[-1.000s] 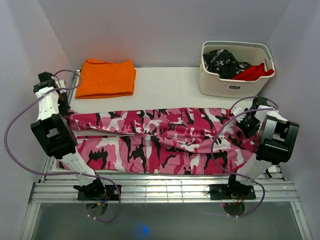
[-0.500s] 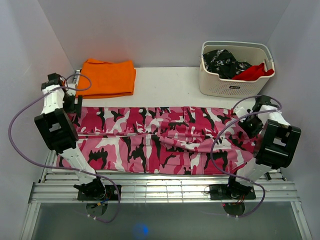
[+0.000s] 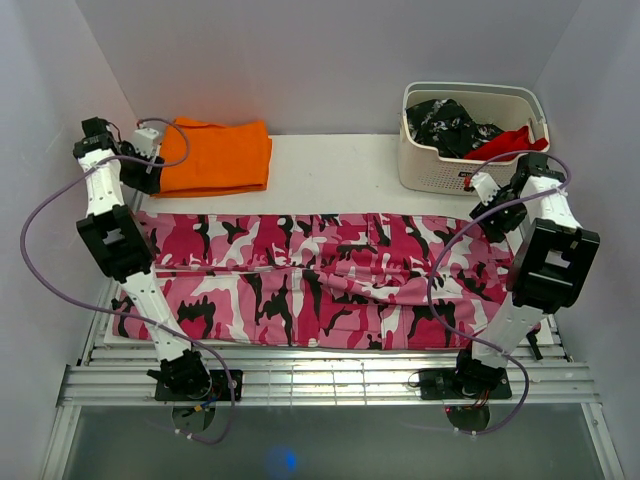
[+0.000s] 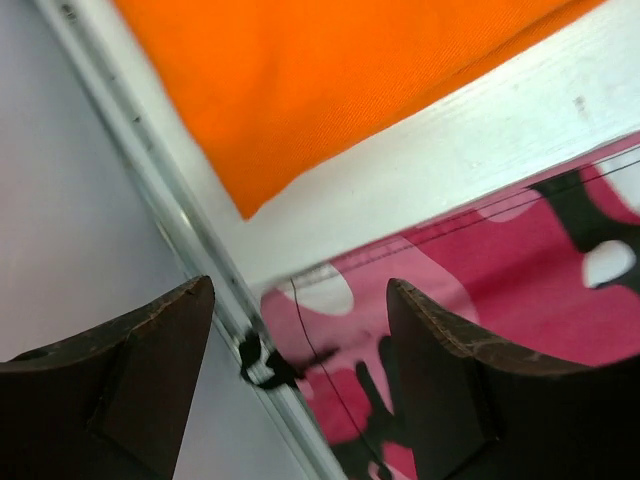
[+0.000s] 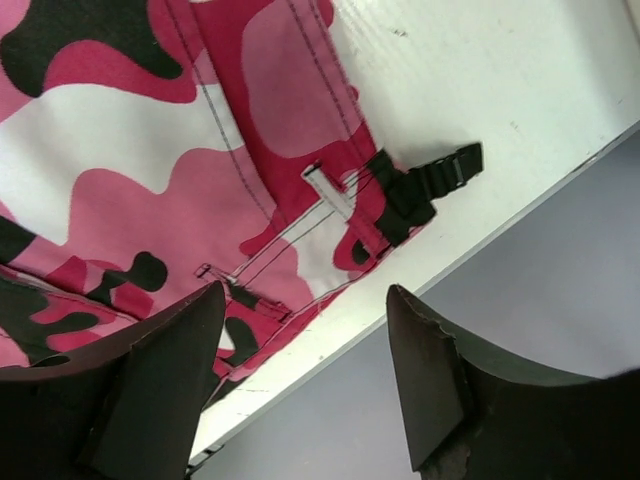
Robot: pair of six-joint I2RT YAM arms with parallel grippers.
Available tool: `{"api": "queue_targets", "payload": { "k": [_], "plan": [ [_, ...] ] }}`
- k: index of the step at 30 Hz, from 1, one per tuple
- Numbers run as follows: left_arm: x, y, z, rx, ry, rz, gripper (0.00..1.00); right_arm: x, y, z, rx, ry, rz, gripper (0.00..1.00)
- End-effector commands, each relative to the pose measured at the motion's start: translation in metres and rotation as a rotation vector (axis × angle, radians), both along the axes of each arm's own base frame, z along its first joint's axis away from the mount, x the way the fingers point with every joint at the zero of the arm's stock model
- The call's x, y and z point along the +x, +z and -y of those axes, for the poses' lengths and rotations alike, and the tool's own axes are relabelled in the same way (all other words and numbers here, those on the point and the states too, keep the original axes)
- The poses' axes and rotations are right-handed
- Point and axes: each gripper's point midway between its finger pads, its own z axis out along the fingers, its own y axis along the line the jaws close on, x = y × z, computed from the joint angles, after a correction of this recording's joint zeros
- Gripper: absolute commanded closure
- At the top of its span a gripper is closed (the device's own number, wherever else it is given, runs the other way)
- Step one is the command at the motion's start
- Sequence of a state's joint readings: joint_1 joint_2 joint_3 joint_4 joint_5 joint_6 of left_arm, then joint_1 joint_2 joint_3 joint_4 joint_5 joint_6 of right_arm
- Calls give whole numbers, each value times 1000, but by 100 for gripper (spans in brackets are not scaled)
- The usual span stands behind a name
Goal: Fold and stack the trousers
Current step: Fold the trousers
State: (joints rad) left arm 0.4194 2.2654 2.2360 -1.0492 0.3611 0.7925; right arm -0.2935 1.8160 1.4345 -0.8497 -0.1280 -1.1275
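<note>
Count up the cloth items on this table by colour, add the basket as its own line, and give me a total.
Pink camouflage trousers: 1
Orange cloth: 1
Black-and-white speckled garment: 1
Red garment: 1
White basket: 1
Total: 5

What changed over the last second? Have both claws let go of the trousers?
Yes. The left claw and the right claw both opened, released the trousers at the far edge, then moved away toward the far corners. The far leg, bunched before, now lies spread flat with its edge farther back. The orange cloth and the basket did not move.
</note>
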Motion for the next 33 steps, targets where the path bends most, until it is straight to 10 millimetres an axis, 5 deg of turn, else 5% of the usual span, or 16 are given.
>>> {"api": "queue_targets", "payload": {
  "k": [1, 5, 14, 19, 24, 33],
  "plan": [
    [11, 3, -3, 57, -270, 78, 20, 13, 16, 3, -12, 89, 28, 28],
    [6, -20, -10, 73, -393, 72, 32, 24, 23, 7, -12, 120, 65, 23],
    [-24, -101, -12, 0, -417, -90, 31, 38, 22, 27, 8, 112, 148, 14],
    [-28, -127, -14, -4, -413, -132, 32, 42, 26, 35, 32, 136, 182, 12],
    [-47, -144, -10, -3, -448, -194, 63, 43, 30, 36, 67, 210, 220, 13],
    [-70, -146, 0, 8, -495, -229, 92, 64, 3, 17, 254, 280, 164, 16]
  ]
}}
